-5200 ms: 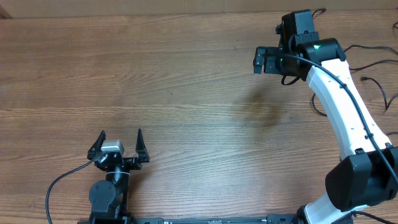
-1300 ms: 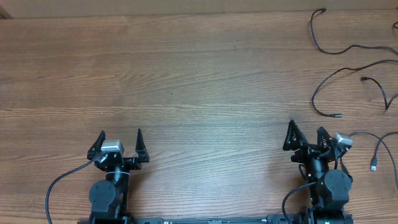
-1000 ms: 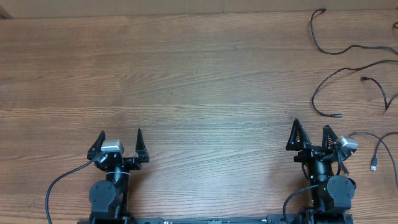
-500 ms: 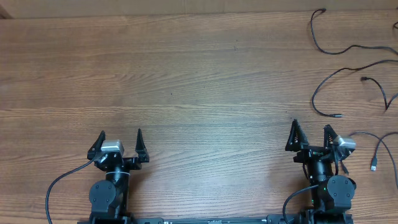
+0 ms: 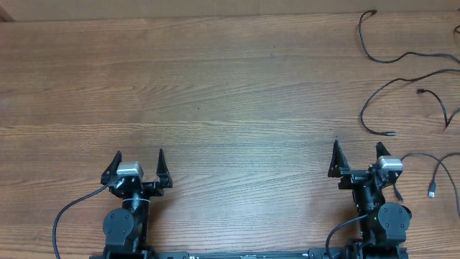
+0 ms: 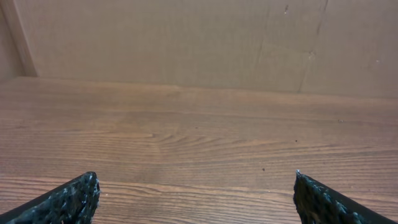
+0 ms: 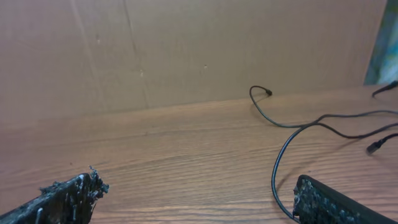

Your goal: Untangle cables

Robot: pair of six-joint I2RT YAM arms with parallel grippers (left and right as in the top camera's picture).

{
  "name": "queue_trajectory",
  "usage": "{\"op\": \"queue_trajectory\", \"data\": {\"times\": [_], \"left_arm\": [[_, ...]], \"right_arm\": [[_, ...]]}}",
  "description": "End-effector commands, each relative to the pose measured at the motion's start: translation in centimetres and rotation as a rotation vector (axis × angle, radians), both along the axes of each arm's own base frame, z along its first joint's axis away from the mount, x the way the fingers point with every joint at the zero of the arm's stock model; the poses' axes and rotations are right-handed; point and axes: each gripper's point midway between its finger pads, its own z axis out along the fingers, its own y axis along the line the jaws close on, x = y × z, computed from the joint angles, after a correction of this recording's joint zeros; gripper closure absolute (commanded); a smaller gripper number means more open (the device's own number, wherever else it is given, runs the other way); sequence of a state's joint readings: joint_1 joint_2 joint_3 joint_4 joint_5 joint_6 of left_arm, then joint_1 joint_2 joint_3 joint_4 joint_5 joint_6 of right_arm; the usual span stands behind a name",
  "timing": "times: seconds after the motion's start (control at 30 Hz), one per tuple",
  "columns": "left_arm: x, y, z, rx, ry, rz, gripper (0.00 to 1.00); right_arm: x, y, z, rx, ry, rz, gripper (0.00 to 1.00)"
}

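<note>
Down at the near edge, our left gripper [image 5: 139, 152] and right gripper [image 5: 356, 145] both sit with jaws spread wide, holding nothing. Farther out, on the right side of the table [image 5: 215, 86], the cables [image 5: 361, 114] lie as separate loose strands. We can see no knot, so we judge the untangling about done. From above we catch them all. The right wrist sees only a few strands [image 7: 297, 127], and the left wrist sees only bare wood.

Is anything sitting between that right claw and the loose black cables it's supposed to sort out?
Nothing visible. Only bare table lies between the open right claw and the nearest of the cables, which lie as separate strands just beyond it, toward the far right edge.
</note>
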State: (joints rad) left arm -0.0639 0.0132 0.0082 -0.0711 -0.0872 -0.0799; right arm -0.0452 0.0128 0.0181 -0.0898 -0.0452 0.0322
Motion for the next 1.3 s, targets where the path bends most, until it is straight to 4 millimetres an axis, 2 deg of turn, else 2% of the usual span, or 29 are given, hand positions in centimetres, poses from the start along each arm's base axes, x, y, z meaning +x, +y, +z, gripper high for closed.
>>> {"op": "queue_trajectory", "data": {"times": [0.0,1.27], "left_arm": [[-0.03,0.26,0.08,-0.021,-0.008,0.015,0.01],[-0.03,0.26,0.07,-0.021,-0.008,0.015,0.0]], "right_arm": [[0.0,0.05,-0.1,-0.061,-0.009,0.007,0.0],[0.0,-0.04,-0.08,-0.057,-0.009,-0.003,0.0]]}}
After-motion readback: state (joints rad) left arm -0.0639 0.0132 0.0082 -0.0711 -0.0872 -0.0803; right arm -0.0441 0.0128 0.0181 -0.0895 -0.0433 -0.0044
